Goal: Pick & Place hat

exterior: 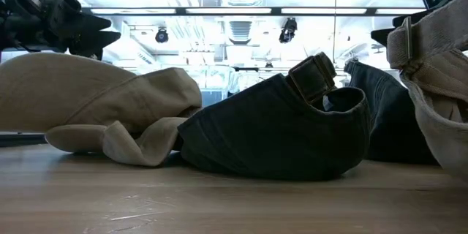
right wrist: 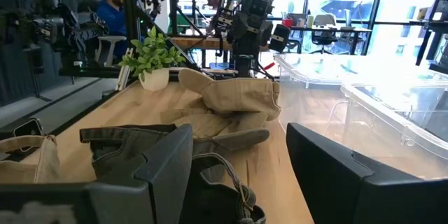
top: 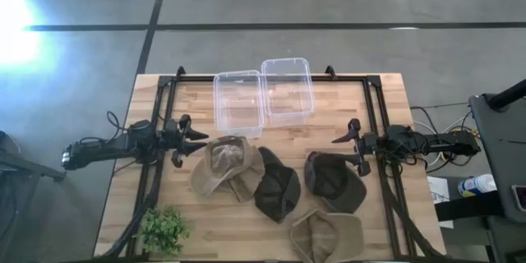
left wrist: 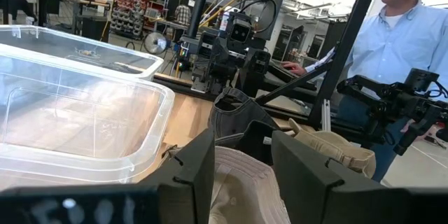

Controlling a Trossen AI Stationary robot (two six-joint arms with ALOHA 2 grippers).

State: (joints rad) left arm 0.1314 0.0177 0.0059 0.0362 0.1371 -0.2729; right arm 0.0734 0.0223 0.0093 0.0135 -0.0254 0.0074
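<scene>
So there are five hats bunched up on the near half of the wooden table [top: 386, 214]. Two stacked tan hats sit left of centre, and a dark hat [top: 277, 192] lies right against them, their edges touching. A second dark hat [top: 333, 182] is over to the right, and a third tan hat [top: 327, 236] lies just below that one at the front edge, overlapping its rim a bit.

Behind the hats sit two clear plastic bins side by side, the left bin [top: 237, 103] and the right bin [top: 288, 90], touching along their long sides. A little green plant [top: 165, 229] stands in the front left corner.

The left gripper [top: 195, 141] hangs just off the left side of the stacked tan hats, fingers partly open with nothing between them. In the left wrist view a tan hat shows between the fingers [left wrist: 198, 175], but they don't actually touch it.

The right gripper [top: 347, 149] is beside the second dark hat on its right, about half open and holding nothing, with that hat right in front of its fingers [right wrist: 168, 164].

A person in a light blue shirt [left wrist: 392, 35] stands beyond the table.
</scene>
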